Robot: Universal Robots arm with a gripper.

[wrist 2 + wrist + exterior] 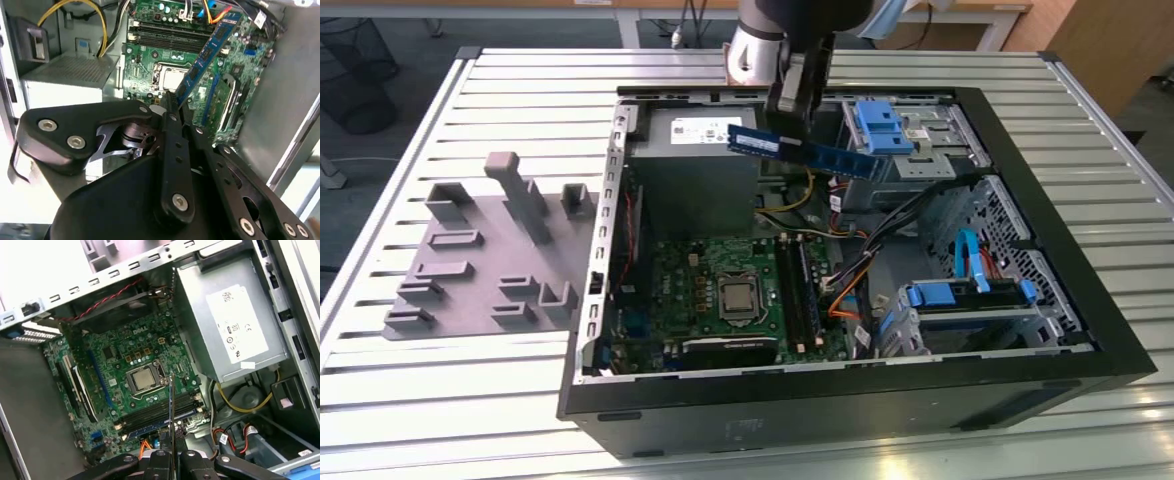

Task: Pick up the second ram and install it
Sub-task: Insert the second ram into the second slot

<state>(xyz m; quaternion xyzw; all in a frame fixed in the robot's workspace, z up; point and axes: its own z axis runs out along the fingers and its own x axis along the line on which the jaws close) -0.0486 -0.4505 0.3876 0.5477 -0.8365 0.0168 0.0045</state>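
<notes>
second ram [803, 150] — clamped in my gripper [790, 118], airborne | I hold it over the power supply [700, 125] end of the computer case [854, 390] | pickup done — not yet seated in the motherboard [720, 290]

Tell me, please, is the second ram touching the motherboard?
Apart: the exterior view shows the second ram held by the gripper, away from the motherboard.

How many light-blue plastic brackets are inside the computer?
2. One bracket sits by the end of the ram that the gripper holds; the other bracket sits lower on the exterior view's right. Others may be hidden.
</notes>
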